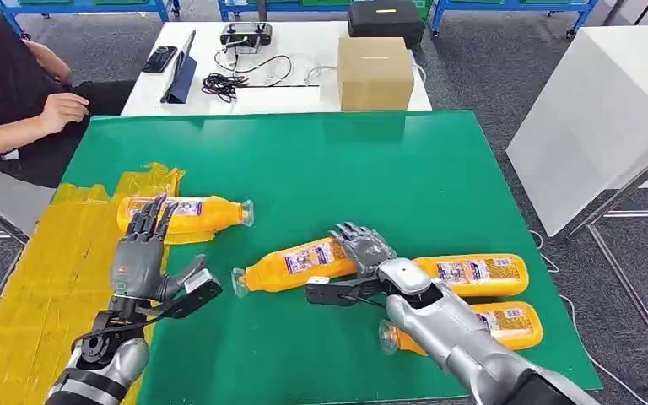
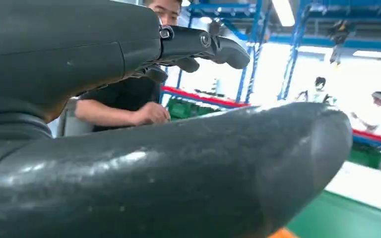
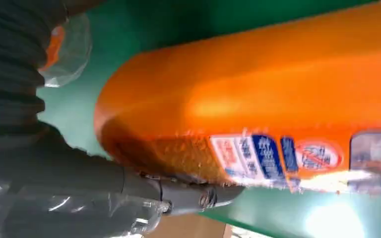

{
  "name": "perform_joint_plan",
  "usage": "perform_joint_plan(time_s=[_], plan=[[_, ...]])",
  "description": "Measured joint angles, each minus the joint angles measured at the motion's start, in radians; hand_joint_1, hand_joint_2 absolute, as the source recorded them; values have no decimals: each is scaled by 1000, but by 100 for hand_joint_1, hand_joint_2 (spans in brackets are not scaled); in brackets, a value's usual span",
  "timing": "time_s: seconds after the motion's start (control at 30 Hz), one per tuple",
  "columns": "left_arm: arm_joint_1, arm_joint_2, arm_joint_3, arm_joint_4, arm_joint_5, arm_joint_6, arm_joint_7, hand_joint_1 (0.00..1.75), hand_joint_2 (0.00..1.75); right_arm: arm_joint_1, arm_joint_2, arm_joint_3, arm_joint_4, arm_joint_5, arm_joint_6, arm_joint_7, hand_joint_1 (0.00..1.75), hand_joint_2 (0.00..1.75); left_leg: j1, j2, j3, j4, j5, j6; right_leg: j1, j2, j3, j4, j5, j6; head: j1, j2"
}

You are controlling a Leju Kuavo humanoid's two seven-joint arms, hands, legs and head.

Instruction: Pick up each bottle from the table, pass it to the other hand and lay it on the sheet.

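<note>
Green table [image 1: 371, 160], yellow sheet [image 1: 42, 278] over its left edge. 1 bottle [image 1: 187, 213] lies partly on the sheet. My left hand [image 1: 139, 253] hovers near it, fingers spread, holding nothing. My right hand [image 1: 369, 251] is open over a 2nd bottle [image 1: 299, 264], tilted, mid-table. 2 more bottles [image 1: 481, 272] lie to its right. Beyond: white desk [image 1: 304, 84] with a box [image 1: 375, 72], a person's hand [image 1: 61, 110], grey floor [image 1: 472, 76].

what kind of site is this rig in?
Likely a robotics lab or workshop floor: blue metal racks stand behind, a white desk holds cables, a tablet and a cardboard box, and a person sits beside the green table.
</note>
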Motion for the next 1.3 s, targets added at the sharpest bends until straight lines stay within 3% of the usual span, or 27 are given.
perform_joint_plan(time_s=[0.1,0.13,0.17,0.97,1.1,1.2,1.23,1.3], plan=[[13,-5,-2,-36,23,-2,-12,0,0,-15,22,0,45,3,-1,-5,0,175,0,1,1,0,0,0,0,0,0,0,0,0,0,0],[16,-5,-2,-46,32,-3,-15,0,0,-19,29,0,61,6,-2,-9,148,175,0,1,1,0,0,0,0,0,0,0,0,0,0,0],[19,-6,-3,-56,40,-6,-18,0,0,-23,35,0,74,8,-3,-12,175,175,0,1,1,0,0,0,0,0,0,0,0,0,0,0],[63,-7,-41,-242,184,-13,-95,0,0,-71,98,9,214,27,9,-29,175,175,0,2,8,0,0,-1,0,1,6,0,2,-3,0,0],[67,-10,-49,-259,291,-72,-95,0,0,-71,100,9,218,28,4,-10,175,175,0,2,10,0,0,-1,0,1,4,0,2,-3,0,0],[72,-20,-51,-268,517,-252,-99,0,0,-53,100,-1,218,1,-69,11,175,175,0,1,9,0,0,-1,0,0,4,0,2,-3,0,0],[77,-26,-45,-272,602,-304,-108,0,175,-43,100,-13,212,-7,-107,19,175,175,0,1,8,0,1,-1,0,1,6,0,2,-3,0,0],[104,-43,-25,-284,731,-353,-138,0,175,-11,96,-42,183,-27,-177,20,175,175,0,2,7,0,2,0,0,1,6,0,3,-3,0,0]])
